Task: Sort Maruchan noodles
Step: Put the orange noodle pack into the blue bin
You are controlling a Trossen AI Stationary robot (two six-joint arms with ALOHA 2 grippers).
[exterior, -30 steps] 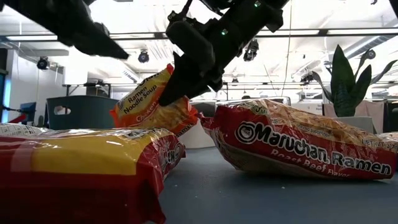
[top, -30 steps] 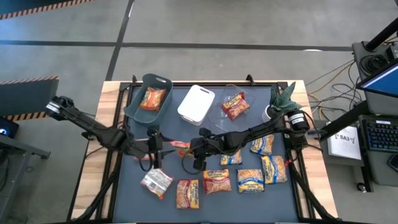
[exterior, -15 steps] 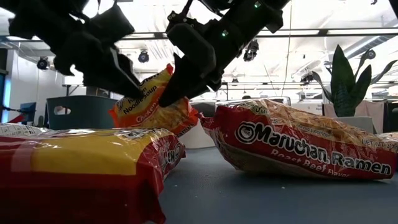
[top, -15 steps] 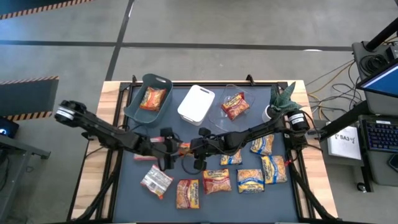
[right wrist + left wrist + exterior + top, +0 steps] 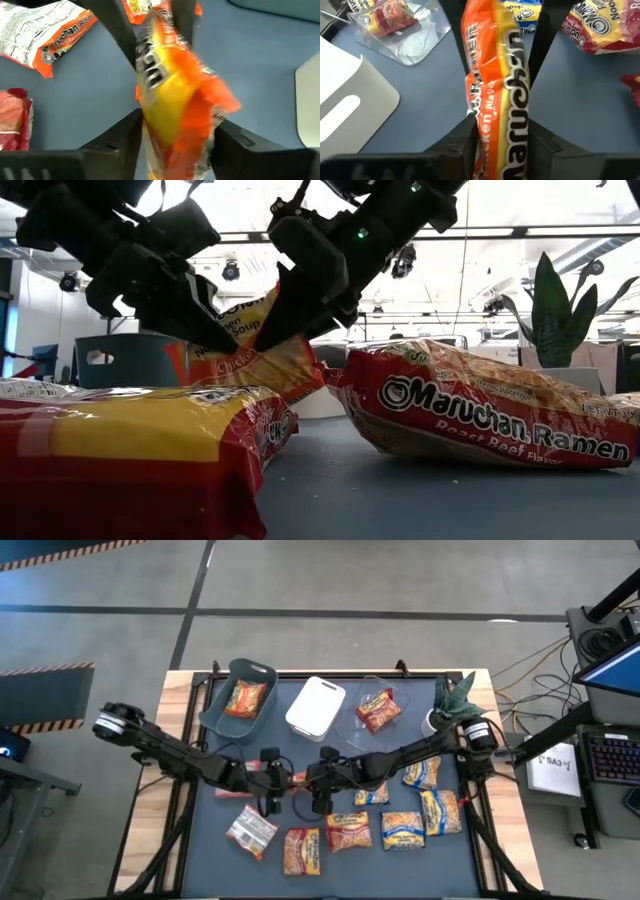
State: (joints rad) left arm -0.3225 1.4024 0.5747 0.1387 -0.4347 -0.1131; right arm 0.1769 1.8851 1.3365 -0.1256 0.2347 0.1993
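An orange Maruchan noodle packet [image 5: 292, 778] hangs above the middle of the table between my two grippers. My left gripper [image 5: 272, 785] has come in from the table's left and is shut on the packet's left end. My right gripper [image 5: 311, 783] reaches in from the right, and its open fingers flank the packet's other end [image 5: 175, 100]. The low view shows the packet [image 5: 270, 360] tilted, clear of the table. Other packets lie flat along the near side: a silver one [image 5: 250, 832], red ones [image 5: 303, 850], blue-and-yellow ones [image 5: 403, 830]. My left gripper pinches the orange packet's left end [image 5: 497, 130] between its two fingers [image 5: 467, 142], which come slanting down from the table's left. The wrapper is squeezed narrow there. The packet is lifted clear and tilted. My right gripper's fingers [image 5: 127, 135] flank the packet's right end; I cannot tell whether they touch it.
Three bins stand along the far side: a grey-green one [image 5: 238, 695] holding an orange packet, a white one [image 5: 316, 705], and a clear one [image 5: 375, 708] holding a red packet. A potted plant [image 5: 452, 700] stands at the far right. More packets [image 5: 421, 772] lie under the right arm.
My left gripper has come down and toward the table's right, up to the orange packet held by my right gripper, and has shut on the packet's left end. The packet has stayed in the air, tilted as before.
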